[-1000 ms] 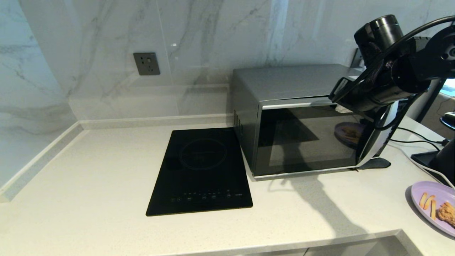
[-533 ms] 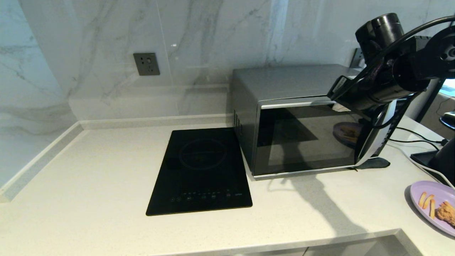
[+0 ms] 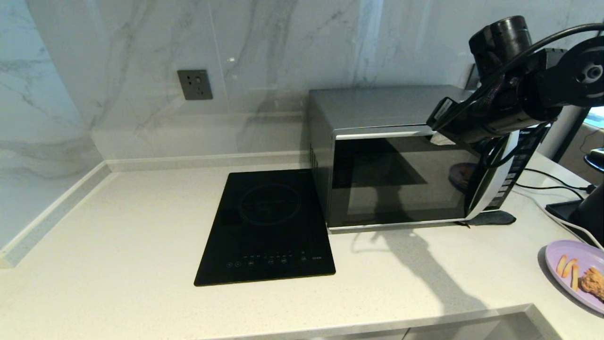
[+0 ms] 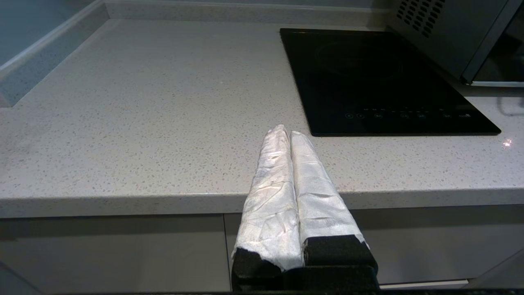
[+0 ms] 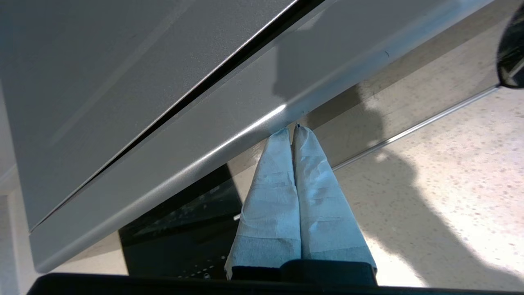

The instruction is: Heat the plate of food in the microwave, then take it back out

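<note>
The silver-grey microwave stands at the back right of the counter. Its dark glass door is ajar, and a dark gap shows between door and body. My right gripper is shut and empty, its wrapped fingertips against the silver strip along the door's top, near the curved handle. The lilac plate of food sits on the counter at the far right, with fry sticks and a crumbed piece. My left gripper is shut and parked before the counter's front edge.
A flat black induction hob lies just left of the microwave. The button panel shows right of the handle. Cables and a black base sit behind the plate. A wall socket is on the marble backsplash.
The door has swung a little further in, its handle end moving left together with my right arm. The button panel now shows beside the handle. The plate has not moved.
</note>
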{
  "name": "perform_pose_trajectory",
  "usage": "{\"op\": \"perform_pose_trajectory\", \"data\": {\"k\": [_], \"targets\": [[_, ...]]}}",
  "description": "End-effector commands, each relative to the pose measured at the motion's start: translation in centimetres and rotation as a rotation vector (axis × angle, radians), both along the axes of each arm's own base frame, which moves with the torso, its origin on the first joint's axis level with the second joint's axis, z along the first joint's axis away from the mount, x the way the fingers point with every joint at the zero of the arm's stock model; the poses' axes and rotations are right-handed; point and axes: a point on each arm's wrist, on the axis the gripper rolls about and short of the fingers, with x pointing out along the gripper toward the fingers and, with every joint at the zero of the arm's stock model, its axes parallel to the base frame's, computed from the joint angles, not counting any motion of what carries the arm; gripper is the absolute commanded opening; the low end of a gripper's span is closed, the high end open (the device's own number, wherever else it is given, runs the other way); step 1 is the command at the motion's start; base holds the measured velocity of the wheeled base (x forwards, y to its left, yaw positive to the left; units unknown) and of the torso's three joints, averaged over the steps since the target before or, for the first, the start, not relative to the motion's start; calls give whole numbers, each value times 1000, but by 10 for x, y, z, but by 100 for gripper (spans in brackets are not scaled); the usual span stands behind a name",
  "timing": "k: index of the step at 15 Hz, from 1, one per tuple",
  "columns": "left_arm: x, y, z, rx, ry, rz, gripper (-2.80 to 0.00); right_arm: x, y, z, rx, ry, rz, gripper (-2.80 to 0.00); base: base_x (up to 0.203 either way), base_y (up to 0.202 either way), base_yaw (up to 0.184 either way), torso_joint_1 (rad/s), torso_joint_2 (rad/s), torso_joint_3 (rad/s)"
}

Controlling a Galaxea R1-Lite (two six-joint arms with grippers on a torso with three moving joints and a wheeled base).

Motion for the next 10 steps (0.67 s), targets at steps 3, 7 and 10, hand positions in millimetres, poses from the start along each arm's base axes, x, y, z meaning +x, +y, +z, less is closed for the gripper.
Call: {"op": "perform_pose_trajectory", "data": {"k": [3, 7, 10], "targets": [[0, 0, 0, -1, 1, 1, -280, 7, -8, 2, 18, -40, -27, -280, 0, 0, 0, 0, 0, 0], [0, 0, 0, -1, 1, 1, -280, 15, -16, -3, 68, -41, -50, -280, 0, 0, 0, 0, 0, 0], [0, 0, 0, -1, 1, 1, -280, 7, -22, 4, 90, -44, -41, -280, 0, 0, 0, 0, 0, 0]]}}
